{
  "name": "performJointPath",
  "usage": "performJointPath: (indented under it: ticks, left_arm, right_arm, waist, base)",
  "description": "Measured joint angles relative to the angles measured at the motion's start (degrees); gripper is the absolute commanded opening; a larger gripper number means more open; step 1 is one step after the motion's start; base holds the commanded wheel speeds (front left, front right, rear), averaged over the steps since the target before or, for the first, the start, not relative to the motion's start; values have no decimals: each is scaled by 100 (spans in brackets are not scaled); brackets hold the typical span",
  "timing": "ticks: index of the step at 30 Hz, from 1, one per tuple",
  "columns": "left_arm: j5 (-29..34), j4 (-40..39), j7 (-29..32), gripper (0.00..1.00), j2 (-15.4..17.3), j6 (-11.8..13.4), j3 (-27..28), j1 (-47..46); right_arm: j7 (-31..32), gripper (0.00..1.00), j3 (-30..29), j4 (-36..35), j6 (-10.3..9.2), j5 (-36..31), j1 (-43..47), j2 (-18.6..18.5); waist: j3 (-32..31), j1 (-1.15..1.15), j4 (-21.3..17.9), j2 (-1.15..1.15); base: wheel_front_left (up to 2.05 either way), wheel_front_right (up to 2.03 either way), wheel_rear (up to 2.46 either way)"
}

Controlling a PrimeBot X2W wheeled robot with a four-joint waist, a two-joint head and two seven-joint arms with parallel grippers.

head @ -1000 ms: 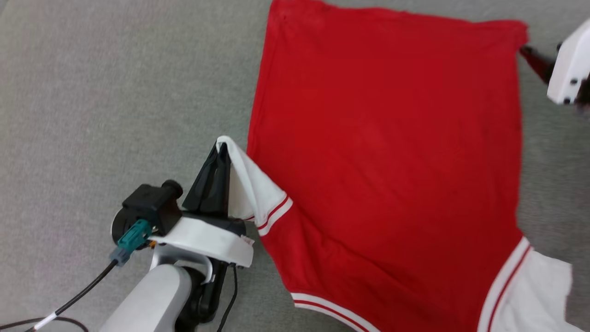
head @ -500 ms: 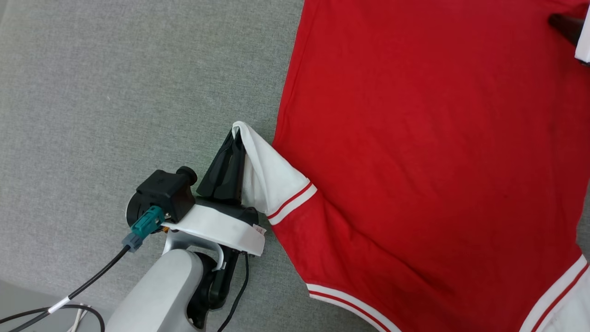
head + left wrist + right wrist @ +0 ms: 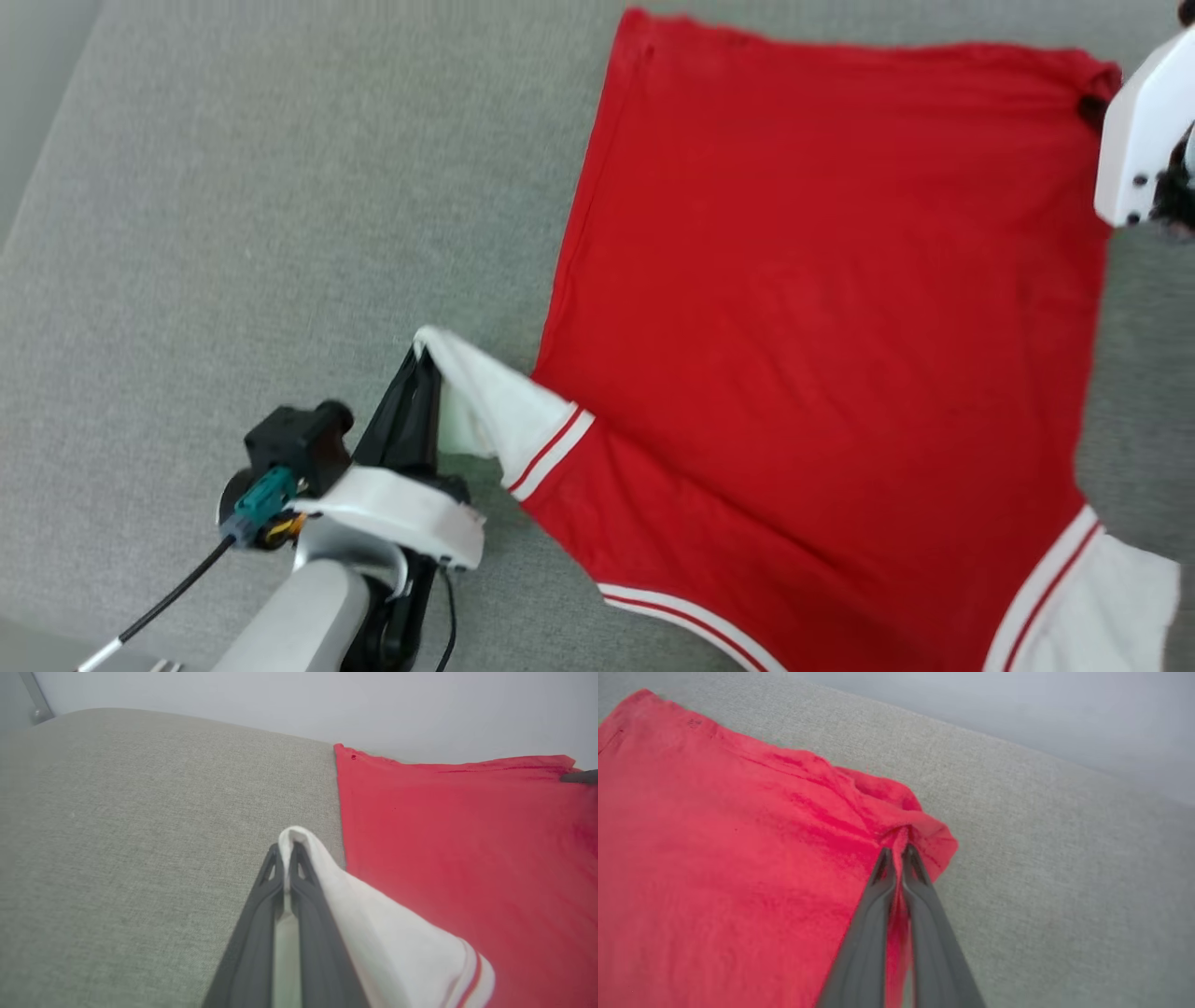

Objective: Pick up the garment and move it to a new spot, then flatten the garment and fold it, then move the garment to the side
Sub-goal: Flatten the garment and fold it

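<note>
Head view, change: a second ago the right gripper [image 3: 1090, 105] stood spread just beside the far corner of the garment [image 3: 822, 355]; now its fingers are pressed together on that corner. The camera has shifted too. The left gripper [image 3: 425, 359] pinches the same white sleeve [image 3: 485, 411] as before.
Garment look: bright red, plain side up, mostly flat with shallow wrinkles. A second sleeve [image 3: 1111, 607] lies at 5 o'clock, and a red-white striped band [image 3: 681, 607] runs at 6 o'clock.
Garment place: spread on the grey fabric surface [image 3: 280, 233], from the centre out to 3 o'clock.
Left arm: enters at 7 o'clock, fingers pointing to 12, and lifts the sleeve edge into a peak.
Right arm: at 2 o'clock its white housing hides most of the fingers. In the right wrist view the tips [image 3: 899, 851] bunch the red corner [image 3: 924, 830] between them.
</note>
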Motion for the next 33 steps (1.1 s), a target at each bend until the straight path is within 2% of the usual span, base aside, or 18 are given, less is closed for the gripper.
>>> performJointPath:
  ticks: [5, 12, 19, 25, 26, 27, 28, 33]
  left_arm:
    - [-153, 136, 16, 0, 157, 129, 147, 449]
    - [-427, 166, 53, 0, 420, 375, 461, 1129]
    - [-619, -2, 111, 0, 548, 619, 632, 1772]
    - [-637, -197, 189, 0, 590, 766, 647, 1906]
    - [-637, -219, 204, 0, 591, 773, 643, 1914]
    - [-636, -248, 211, 0, 590, 794, 637, 1914]
    - [-636, -271, 227, 0, 593, 815, 631, 1914]
    - [-611, -382, 311, 0, 621, 865, 575, 1909]
  right_arm:
    - [-221, 0, 403, -546, 0, 279, 741, -321]
    - [-221, 0, 615, -1379, 0, 567, 2390, -710]
    - [87, 0, 120, -2134, 0, 654, 4419, -838]
    - [414, 0, -578, -2854, 1, 588, 5931, -478]
    - [390, 21, -706, -2942, 1, 570, 6070, -417]
    - [371, 50, -823, -3047, 0, 532, 6188, -356]
    - [304, 100, -959, -3143, 0, 476, 6283, -279]
    - [-343, 100, -1622, -3557, 0, -58, 6382, -55]
  waist:
    - [-552, -1, -248, 0]
    - [-1289, -2, -748, 0]
    - [-1854, -2, -1313, 0]
    - [-2043, -3, -1657, 0]
    - [-2047, -3, -1686, 0]
    - [-2047, -3, -1707, 0]
    - [-2043, -2, -1724, 0]
    - [-2021, -2, -1743, 0]
  base:
    - [0, 0, 0]
    - [0, 0, 0]
    - [0, 0, 0]
    - [0, 0, 0]
    - [0, 0, 0]
    - [0, 0, 0]
    - [0, 0, 0]
    - [0, 0, 0]
